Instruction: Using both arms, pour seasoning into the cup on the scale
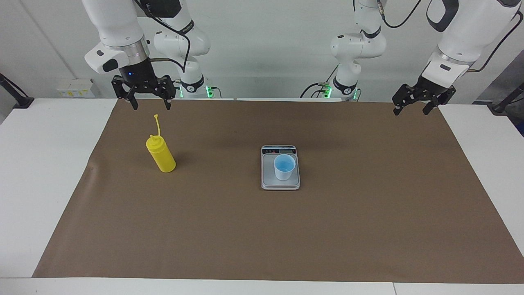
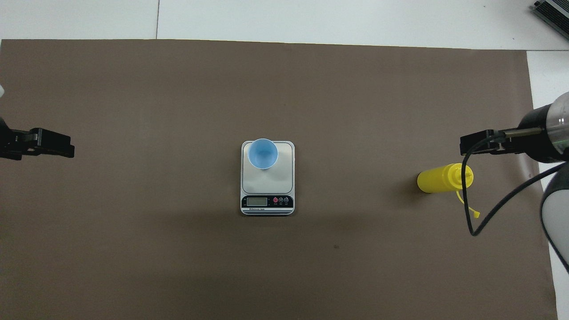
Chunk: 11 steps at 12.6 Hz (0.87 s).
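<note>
The yellow seasoning bottle [image 1: 161, 155] stands upright on the brown mat toward the right arm's end, its cap strap sticking up; from overhead the seasoning bottle [image 2: 442, 178] shows its nozzle. A light-blue cup [image 1: 284, 166] sits on the silver scale [image 1: 268, 174] at mid-table, on the part of the plate away from the display; overhead shows the cup [image 2: 262, 153] and scale [image 2: 266, 182]. My right gripper [image 1: 151, 106] hangs open in the air above the mat beside the bottle, holding nothing. My left gripper [image 1: 411, 111] waits open over the mat's other end.
The brown mat [image 1: 368, 213] covers most of the white table [image 1: 45, 164]. A black cable [image 2: 466, 200] loops down from the right arm past the bottle in the overhead view. Black clamp stands [image 1: 16, 96] sit at the table's ends.
</note>
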### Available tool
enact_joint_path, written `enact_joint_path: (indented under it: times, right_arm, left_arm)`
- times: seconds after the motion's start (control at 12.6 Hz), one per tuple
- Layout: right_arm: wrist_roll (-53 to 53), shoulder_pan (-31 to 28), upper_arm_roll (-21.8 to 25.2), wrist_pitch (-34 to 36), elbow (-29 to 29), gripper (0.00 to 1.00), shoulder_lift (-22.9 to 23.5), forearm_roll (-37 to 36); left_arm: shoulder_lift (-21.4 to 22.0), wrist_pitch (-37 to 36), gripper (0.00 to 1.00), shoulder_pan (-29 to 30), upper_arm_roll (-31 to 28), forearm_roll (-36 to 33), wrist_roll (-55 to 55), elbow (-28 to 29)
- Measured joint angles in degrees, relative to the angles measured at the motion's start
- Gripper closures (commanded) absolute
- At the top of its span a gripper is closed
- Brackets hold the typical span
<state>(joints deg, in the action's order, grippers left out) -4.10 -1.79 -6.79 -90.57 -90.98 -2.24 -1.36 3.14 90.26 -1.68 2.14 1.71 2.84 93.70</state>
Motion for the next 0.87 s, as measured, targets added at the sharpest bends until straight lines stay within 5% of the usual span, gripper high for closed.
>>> enact_joint_path:
  times: [0.87]
  right_arm:
    - [2.74, 0.06, -0.05, 0.42, -1.95, 0.00, -0.50, 0.00]
  left_arm:
    - [0.00, 0.00, 0.00, 0.00, 0.00, 0.00, 0.00, 0.00]
